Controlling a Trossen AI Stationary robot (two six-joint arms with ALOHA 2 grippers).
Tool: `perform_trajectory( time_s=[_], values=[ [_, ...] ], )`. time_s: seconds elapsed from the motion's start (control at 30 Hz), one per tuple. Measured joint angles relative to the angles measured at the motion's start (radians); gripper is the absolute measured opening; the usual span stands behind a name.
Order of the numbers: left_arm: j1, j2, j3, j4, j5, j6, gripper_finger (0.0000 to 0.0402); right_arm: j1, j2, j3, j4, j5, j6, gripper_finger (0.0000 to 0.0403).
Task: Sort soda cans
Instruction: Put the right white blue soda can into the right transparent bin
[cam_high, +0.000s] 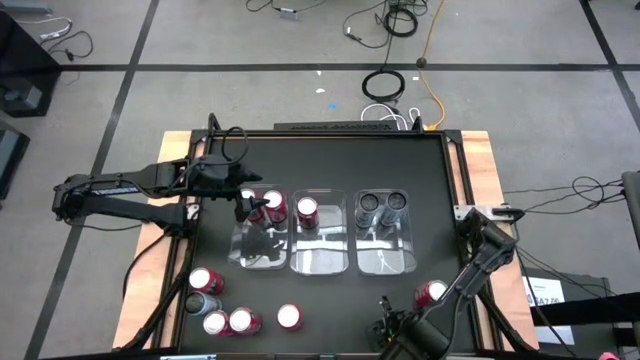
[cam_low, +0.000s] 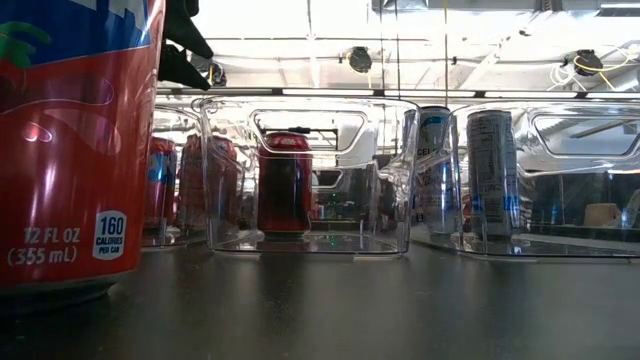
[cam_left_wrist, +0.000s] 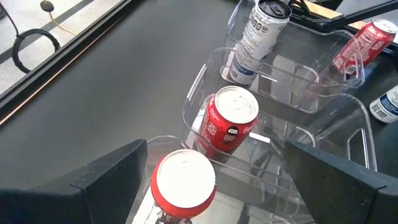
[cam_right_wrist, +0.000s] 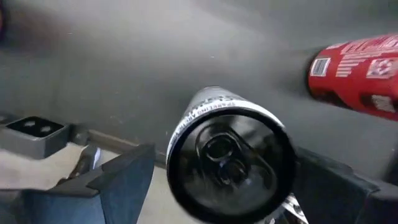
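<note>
Three clear bins stand in a row. The left bin (cam_high: 262, 240) holds red cans (cam_high: 272, 207), the middle bin one red can (cam_left_wrist: 227, 121), and the right bin two dark cans (cam_high: 383, 205). My left gripper (cam_high: 252, 208) hangs open over the left bin. Its fingers stand on either side of a red can with a white top (cam_left_wrist: 183, 180) without touching it. My right gripper (cam_high: 385, 327) is at the table's near edge, shut on a dark can (cam_right_wrist: 230, 155). Several loose cans (cam_high: 225, 310) stand at the near left, and one red can (cam_high: 430, 293) stands by the right arm. My right gripper holds the dark can by its wall just below the top rim (cam_right_wrist: 176, 149), pinched between the two fingers (cam_right_wrist: 124, 180), one on each side. The can's top faces the wrist camera and hides the rest of its body. Whether it is lifted clear I cannot tell.
In the low view one loose red can (cam_low: 75, 150) stands close to the near edge and fills the picture's left. Bare dark table (cam_high: 330, 165) lies beyond the bins toward the far edge. Cables lie on the floor behind the table.
</note>
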Motion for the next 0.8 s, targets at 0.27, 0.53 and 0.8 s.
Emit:
perform_trajectory(
  time_s=[0.27, 0.53, 0.8],
  values=[
    [0.000, 0.000, 0.000, 0.000, 0.000, 0.000, 0.0385, 0.000, 0.020, -0.001, 0.000, -0.042, 0.061, 0.0331],
    [0.000, 0.000, 0.000, 0.001, 0.000, 0.001, 0.0385, 0.000, 0.020, -0.001, 0.009, -0.054, 0.083, 0.0273],
    [0.000, 0.000, 0.000, 0.001, 0.000, 0.001, 0.0385, 0.000, 0.019, -0.001, 0.010, -0.050, 0.108, 0.0235]
  ],
)
